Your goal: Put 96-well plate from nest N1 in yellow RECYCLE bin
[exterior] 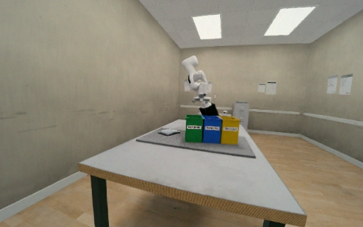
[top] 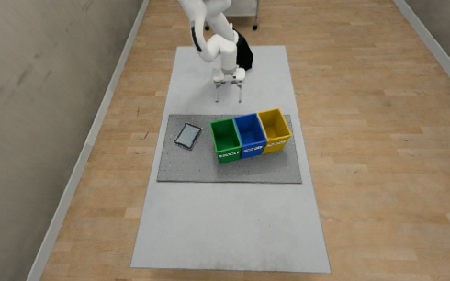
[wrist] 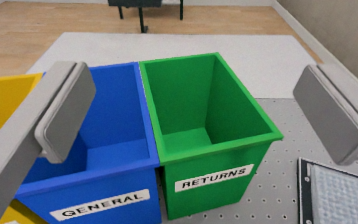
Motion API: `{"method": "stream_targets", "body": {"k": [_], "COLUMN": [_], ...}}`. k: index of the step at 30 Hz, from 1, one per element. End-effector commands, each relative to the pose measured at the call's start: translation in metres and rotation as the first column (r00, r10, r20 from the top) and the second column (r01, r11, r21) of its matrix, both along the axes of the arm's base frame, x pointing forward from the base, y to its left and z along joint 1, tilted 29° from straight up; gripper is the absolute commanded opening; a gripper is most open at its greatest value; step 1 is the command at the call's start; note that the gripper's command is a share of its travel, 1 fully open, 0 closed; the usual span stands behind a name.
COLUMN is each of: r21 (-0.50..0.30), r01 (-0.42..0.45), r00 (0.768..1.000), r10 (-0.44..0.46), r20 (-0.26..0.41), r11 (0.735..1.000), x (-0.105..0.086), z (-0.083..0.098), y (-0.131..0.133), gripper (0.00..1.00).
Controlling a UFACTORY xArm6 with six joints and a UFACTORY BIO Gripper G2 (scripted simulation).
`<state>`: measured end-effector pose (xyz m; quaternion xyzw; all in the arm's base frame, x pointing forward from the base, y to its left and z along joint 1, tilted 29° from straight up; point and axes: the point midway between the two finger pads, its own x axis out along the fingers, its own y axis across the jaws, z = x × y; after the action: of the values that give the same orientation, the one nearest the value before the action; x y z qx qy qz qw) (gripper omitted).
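The 96-well plate (top: 188,136) (exterior: 169,131) (wrist: 347,197) lies in the dark-rimmed nest (wrist: 306,200), left of the bins in the top view and at the lower right of the wrist view. The yellow RECYCLE bin (top: 275,146) (exterior: 230,136) (wrist: 2,95) stands upright at the right end of the row in the top view; the wrist view shows only part of it. My gripper (top: 228,101) (exterior: 201,100) (wrist: 200,115) is open and empty, its fingers apart. It hangs above the table behind the mat, clear of plate and bins.
The blue GENERAL bin (top: 251,151) (exterior: 212,137) (wrist: 115,150) and the green RETURNS bin (top: 229,156) (exterior: 194,137) (wrist: 180,100) stand upright beside the yellow one, close together in a row. All stand on the grey perforated mat (top: 186,170) (exterior: 244,149) (wrist: 275,202).
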<state>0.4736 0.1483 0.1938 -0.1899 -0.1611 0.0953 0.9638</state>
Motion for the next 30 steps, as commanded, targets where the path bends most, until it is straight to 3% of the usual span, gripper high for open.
{"method": "stream_targets", "body": {"k": [1,6,13,30], "r21": [0.001,0.063,0.152,0.151], "r01": [0.000,0.143,0.316,0.316], "r00": [1.000,0.988,0.937,0.937], "r10": [0.000,-0.147,-0.333,-0.333], "r20": [0.002,0.053,0.105,0.105], "r11": [1.000,0.988,0.937,0.937], "x": [0.001,0.011,0.025,0.055], "z": [0.001,0.007,0.015,0.032], "y": [0.000,-0.022,-0.053,-0.120], "gripper": [0.37,0.37,0.37,0.37]}}
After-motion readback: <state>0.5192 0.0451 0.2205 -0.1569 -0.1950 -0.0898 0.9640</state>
